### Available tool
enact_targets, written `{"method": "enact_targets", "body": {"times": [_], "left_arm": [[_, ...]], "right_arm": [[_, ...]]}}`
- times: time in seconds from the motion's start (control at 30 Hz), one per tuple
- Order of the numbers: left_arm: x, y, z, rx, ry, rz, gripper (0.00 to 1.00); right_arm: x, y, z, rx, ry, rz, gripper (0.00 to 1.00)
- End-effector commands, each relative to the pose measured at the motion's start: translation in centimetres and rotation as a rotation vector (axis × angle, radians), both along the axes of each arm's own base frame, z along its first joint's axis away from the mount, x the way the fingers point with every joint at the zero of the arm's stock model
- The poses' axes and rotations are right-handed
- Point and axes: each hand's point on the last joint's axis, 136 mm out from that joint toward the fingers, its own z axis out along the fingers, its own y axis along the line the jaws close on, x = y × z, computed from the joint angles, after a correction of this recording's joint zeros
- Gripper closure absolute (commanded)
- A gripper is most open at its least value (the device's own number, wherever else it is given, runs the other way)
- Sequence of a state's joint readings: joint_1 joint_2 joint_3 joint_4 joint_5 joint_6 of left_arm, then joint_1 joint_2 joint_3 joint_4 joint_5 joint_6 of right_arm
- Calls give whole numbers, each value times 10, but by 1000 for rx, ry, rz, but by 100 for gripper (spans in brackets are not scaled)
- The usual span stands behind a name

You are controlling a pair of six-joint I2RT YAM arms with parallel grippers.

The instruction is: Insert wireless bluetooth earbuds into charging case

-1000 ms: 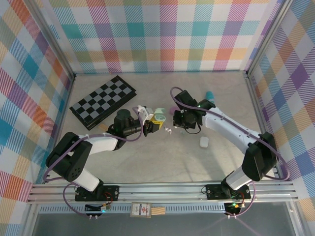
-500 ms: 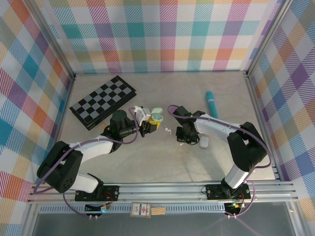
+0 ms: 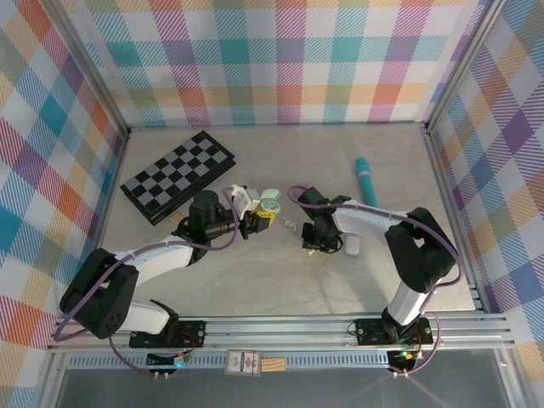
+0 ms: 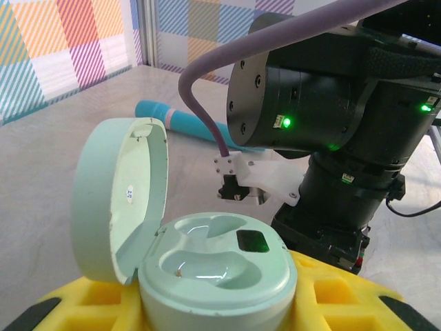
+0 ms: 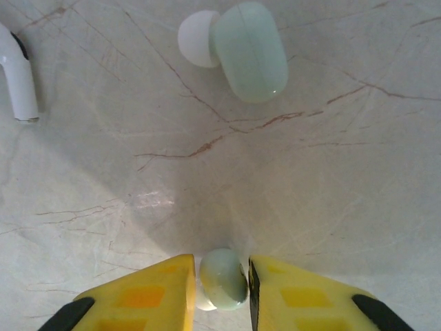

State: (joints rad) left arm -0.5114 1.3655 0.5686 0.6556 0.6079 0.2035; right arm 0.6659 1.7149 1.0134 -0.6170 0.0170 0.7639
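My left gripper (image 3: 262,218) is clamped on the open charging case (image 4: 217,265), left of centre in the top view, with its sockets empty. The right gripper (image 5: 222,265) brackets a pale green earbud (image 5: 224,283) on the table at the bottom centre of its wrist view. I can't tell whether the bud is pinched yet. I'd squeeze gently, lift straight up, then line the bud over a socket. A second ago this arm reached higher in the frame, half hiding the teal tube (image 3: 365,180). Now it sits lower.

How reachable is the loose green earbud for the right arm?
Probably yes: only bare table lies between the right end effector and the loose green earbud, but another green bud sits between its fingers.
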Motion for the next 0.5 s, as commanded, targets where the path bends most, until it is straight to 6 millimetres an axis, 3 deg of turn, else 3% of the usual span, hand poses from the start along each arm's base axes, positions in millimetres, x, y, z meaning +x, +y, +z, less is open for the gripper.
{"method": "enact_targets", "body": {"times": [0.0, 0.23, 0.47], "left_arm": [[0, 3, 9, -7, -39, 0, 66], [-1, 3, 6, -2, -38, -5, 66], [1, 1, -5, 22, -36, -2, 66]], "right_arm": [[-3, -5, -9, -23, 29, -15, 74], [0, -8, -3, -41, 13, -10, 81], [15, -12, 47, -57, -111, 23, 82]]}}
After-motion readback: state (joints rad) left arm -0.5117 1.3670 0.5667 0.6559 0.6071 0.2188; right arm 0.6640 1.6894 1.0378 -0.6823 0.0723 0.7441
